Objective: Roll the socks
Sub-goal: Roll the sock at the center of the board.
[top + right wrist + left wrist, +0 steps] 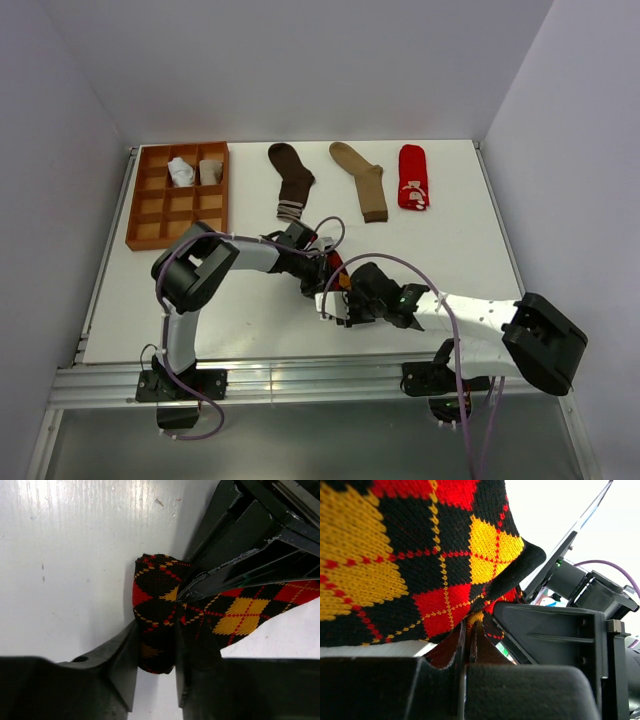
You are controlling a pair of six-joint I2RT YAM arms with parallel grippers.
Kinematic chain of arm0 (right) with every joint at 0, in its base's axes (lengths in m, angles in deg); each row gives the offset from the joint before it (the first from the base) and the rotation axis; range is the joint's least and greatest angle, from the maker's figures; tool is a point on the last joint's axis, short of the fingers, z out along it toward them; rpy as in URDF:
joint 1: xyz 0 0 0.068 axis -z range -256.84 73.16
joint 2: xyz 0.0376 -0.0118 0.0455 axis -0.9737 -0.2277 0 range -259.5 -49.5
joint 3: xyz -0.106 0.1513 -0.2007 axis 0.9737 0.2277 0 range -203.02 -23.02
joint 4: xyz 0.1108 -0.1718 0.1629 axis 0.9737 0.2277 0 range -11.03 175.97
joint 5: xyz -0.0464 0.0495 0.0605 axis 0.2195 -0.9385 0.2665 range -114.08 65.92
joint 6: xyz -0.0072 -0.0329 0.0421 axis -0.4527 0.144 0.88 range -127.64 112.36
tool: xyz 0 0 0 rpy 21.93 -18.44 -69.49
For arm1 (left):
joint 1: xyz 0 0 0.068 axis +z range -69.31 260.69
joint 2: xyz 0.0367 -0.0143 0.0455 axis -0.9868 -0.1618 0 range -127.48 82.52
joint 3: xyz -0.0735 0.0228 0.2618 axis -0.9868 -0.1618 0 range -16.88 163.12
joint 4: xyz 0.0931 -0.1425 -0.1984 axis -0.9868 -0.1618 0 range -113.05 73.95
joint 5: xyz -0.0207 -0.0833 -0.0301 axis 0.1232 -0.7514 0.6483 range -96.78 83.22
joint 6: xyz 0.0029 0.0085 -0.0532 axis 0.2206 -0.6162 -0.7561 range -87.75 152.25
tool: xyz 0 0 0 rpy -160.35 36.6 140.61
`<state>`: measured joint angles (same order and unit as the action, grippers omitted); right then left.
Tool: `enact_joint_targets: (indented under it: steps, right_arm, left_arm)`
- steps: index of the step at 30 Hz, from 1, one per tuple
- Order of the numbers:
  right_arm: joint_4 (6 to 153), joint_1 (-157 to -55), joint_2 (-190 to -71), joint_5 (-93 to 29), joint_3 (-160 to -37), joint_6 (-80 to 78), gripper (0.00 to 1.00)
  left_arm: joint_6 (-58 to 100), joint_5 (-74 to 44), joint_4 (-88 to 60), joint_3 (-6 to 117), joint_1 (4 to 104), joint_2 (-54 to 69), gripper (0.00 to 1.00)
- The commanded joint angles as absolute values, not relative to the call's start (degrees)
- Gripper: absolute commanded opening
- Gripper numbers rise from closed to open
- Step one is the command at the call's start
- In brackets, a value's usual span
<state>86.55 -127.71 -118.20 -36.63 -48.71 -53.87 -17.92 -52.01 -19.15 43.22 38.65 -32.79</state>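
Note:
The black-orange argyle sock [336, 266] lies under my two grippers near the table's middle front. My left gripper [471, 630] is shut on a fold of that sock [420, 555], whose fabric fills the upper left of the left wrist view. In the right wrist view the sock's rolled end [152, 610] sits between my right gripper's [156, 637] fingers, which press it from both sides. The left gripper's fingers [235, 565] pinch the sock just above. A dark brown sock [291, 181], a tan sock [362, 181] and a red sock [412, 177] lie flat at the back.
An orange-brown gridded tray [150, 215] stands at the back left, with a white rolled sock [181, 172] and a beige one [209, 171] in its far compartments. Both arms crowd together at the table's front middle. Walls close in on the left and right.

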Motion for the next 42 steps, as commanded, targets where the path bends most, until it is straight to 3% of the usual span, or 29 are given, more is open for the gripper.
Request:
enact_joint_targets:
  steps: [1,5,10,18,32,42]
  right_arm:
    - [85.2,-128.3,-121.1,-35.2,-49.6,-54.4,0.33]
    - [89.5,-128.3,-123.8,-36.1,-52.6,-54.6,0.20]
    - [98.0,-128.1,-127.5,-39.6,-56.2,-53.2,0.17]
    - [107.4,-123.3,-134.6,-45.7,-62.8,-52.6,0.15]
    - [122.9,-114.7,-147.0,-56.7,-75.6,-54.5,0.16]
    - [142.3,-107.7,-165.0,-68.1,-93.3,-59.6,0.16]
  left_arm:
    - [-13.5,-46.6,-26.5,42.7,38.9,-35.6,0.00]
    - [-12.9,-46.1,-26.8,43.3,39.6,-33.3,0.05]
    - [-11.3,-45.0,-27.2,43.9,41.2,-29.5,0.21]
    - [-11.7,-39.7,-25.3,42.4,44.0,-23.2,0.35]
    - [-15.6,-24.8,-19.9,34.5,45.1,-13.6,0.33]
    - [-16.8,-23.1,-7.6,21.7,45.2,-0.6,0.17]
